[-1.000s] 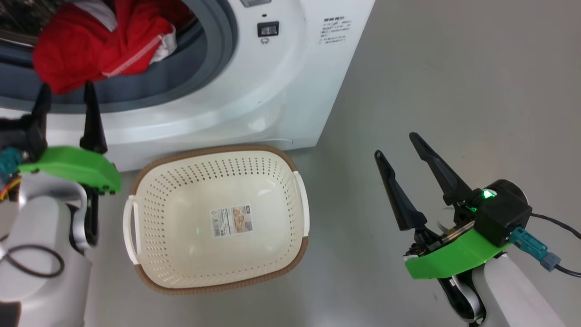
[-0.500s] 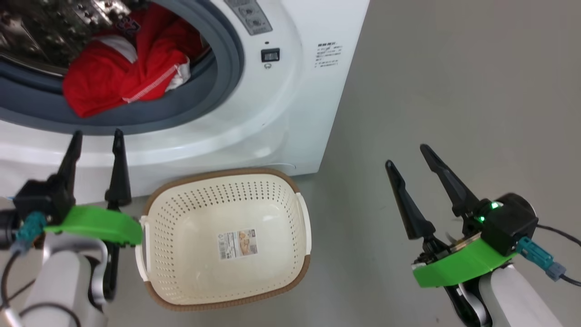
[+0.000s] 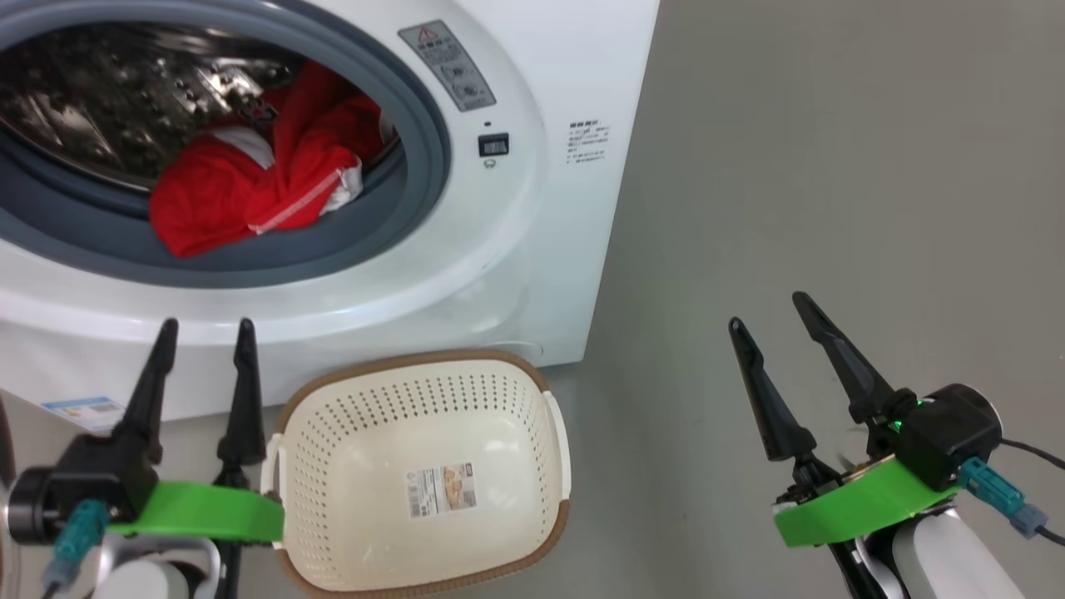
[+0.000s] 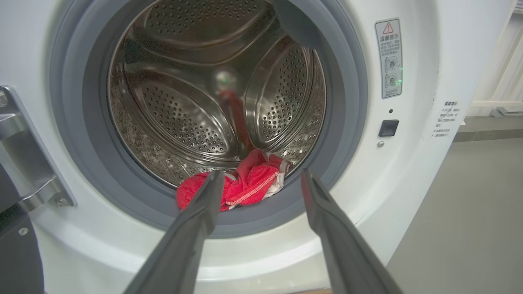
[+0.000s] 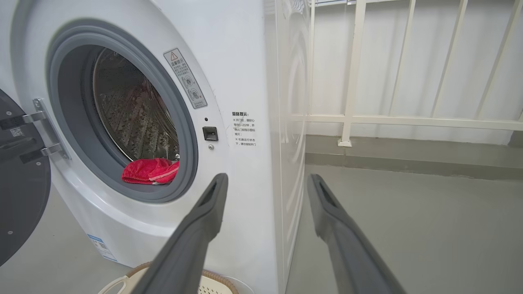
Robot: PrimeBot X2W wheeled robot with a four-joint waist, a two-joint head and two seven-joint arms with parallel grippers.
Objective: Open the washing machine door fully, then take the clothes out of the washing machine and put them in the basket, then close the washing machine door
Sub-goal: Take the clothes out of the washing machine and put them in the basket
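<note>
Facing the open washer [image 3: 532, 249]: door [image 5: 18, 192] swung wide, clothes [image 3: 241, 200] heaped at the drum's [image 4: 184, 114] front edge, within reach. Empty basket [image 3: 416, 359] sits on the floor [image 3: 832, 166] below the opening, ready to catch. Spread and holding nothing: left gripper [image 3: 207, 326], right gripper [image 3: 770, 312].

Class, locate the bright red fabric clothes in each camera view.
Head view: bright red fabric clothes upper left, inside the white washing machine.
Left wrist view: clothes lower centre.
Right wrist view: clothes left of centre, low.
Shared landmark: small black square latch slot right of the clothes.
</note>
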